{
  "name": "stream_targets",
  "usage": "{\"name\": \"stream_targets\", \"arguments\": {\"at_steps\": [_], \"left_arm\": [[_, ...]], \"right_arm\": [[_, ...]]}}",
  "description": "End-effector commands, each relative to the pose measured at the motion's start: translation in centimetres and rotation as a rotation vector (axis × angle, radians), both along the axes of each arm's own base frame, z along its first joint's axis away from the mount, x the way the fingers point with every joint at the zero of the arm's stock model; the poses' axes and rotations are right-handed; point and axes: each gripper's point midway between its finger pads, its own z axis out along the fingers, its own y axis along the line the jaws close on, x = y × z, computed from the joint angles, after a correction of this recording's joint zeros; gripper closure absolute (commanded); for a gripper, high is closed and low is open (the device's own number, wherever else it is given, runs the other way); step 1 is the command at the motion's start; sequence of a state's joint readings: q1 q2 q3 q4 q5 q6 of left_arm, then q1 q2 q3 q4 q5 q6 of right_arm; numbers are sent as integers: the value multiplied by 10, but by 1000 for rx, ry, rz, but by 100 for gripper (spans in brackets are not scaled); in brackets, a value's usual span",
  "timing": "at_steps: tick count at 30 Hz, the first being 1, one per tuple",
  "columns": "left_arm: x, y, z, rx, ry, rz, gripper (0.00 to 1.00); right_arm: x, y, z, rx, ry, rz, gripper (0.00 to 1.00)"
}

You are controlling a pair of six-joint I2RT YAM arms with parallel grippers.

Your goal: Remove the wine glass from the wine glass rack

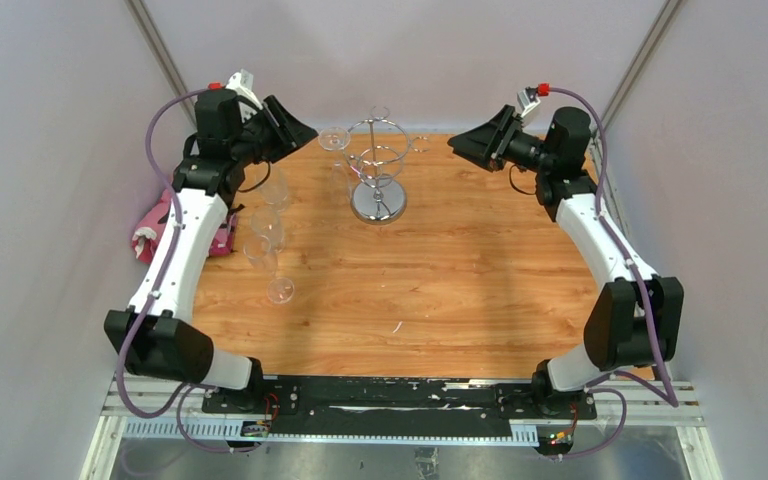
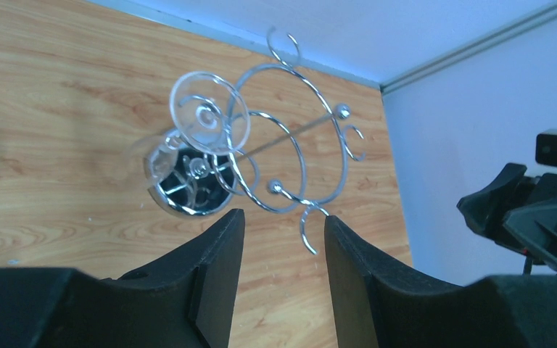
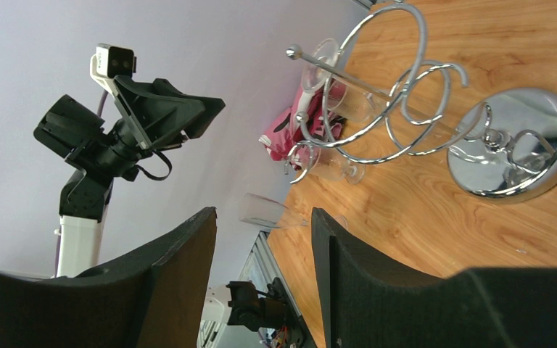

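Stemware hangs upside down: the wine glass (image 2: pixel 210 119) has its foot caught in a left-side ring of the wine glass rack (image 1: pixel 378 204), at the far middle of the desk (image 1: pixel 480 290), so the bowl dangles free. The left tool (image 1: pixel 302 130), spread and empty, hovers just left of it. The right tool (image 1: pixel 465 142), also spread, sits well right of the rack.
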State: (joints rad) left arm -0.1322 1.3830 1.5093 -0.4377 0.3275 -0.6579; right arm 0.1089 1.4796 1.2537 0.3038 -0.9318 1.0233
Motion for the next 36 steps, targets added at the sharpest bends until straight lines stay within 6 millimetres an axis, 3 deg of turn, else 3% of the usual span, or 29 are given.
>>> {"name": "stream_targets", "arguments": {"at_steps": [1,11,22,28,36], "left_arm": [[25,12,-22,26,44,27,50],[64,9,-60,35,118,28,49],[91,6,-75,41,123,28,48],[97,2,-88,30,159,8,48],[97,-3,-86,11,148,-12,49]], "right_arm": [[6,9,8,-24,-52,10,45],[19,12,-6,-6,-19,14,45],[25,15,-8,29,-12,25,45],[29,15,-11,31,-1,21,45],[35,16,-16,59,14,20,46]]}}
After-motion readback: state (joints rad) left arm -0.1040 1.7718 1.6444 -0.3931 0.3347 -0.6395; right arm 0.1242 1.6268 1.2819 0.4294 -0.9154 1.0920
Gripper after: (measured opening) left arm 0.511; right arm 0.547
